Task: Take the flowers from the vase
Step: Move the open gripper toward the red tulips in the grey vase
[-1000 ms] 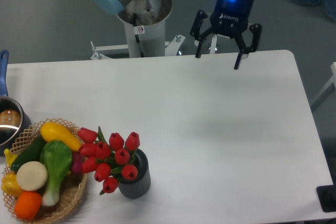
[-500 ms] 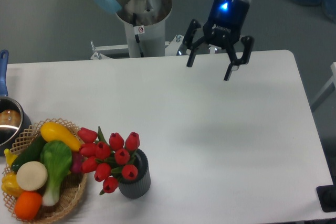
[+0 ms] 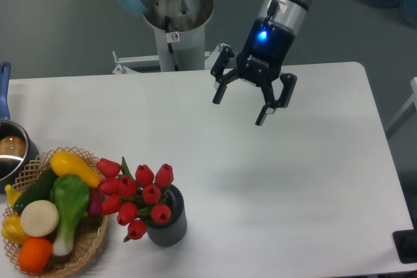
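Approach step. Tool point(image 3: 240, 104) spread, empty, above counter point(image 3: 273, 180) toward far edge, well apart from flowers point(image 3: 135, 197). Next move: travel to near-left corner, descend over bunch, pinch stems. Flowers: glossy red tulip buds, green stems, leaning left, seated in vase point(image 3: 167, 222), ribbed dark grey, beside basket point(image 3: 89, 242).

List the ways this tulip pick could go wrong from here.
1. The bunch of glossy red artificial tulips leans left, towards the round wicker basket of toy vegetables; the open two-finger gripper, jaws spread wide, might bump that produce on its approach.
2. The short dark grey ribbed vase stands free near the white table's front edge; snagged stems could lift or tip it.
3. Closing on the glossy buds rather than the stems may slip.
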Tool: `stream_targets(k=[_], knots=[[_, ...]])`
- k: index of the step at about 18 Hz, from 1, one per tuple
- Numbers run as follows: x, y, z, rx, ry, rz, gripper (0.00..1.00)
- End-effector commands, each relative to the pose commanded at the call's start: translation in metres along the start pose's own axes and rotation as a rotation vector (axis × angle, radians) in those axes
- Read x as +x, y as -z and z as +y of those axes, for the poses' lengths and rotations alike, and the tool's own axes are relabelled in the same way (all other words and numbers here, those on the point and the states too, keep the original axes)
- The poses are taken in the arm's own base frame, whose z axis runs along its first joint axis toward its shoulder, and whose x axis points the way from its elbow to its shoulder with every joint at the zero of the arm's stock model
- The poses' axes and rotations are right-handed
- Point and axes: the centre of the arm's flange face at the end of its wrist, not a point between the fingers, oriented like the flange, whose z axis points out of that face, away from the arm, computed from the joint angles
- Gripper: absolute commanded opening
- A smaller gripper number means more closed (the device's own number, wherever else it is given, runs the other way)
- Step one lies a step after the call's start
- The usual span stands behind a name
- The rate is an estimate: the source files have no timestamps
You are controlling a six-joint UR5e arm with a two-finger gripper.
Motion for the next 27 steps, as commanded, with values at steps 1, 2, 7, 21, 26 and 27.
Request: stream_targets(k=[1, 2, 7, 21, 26, 27], knots=[[-0.001, -0.004, 0.001, 0.012, 0.001, 0.007, 1.00], [-0.002, -0.006, 0.003, 0.021, 0.007, 0.013, 1.00], [-0.007, -0.023, 0.016, 0.088, 0.046, 0.059, 1.00], [0.000, -0.078, 0.030, 0.161, 0.039, 0.170, 1.00], [-0.006, -0.092, 0.044, 0.174, 0.046, 0.181, 1.00], [-0.008, -0.095, 0.046, 0.173, 0.048, 0.184, 1.00]])
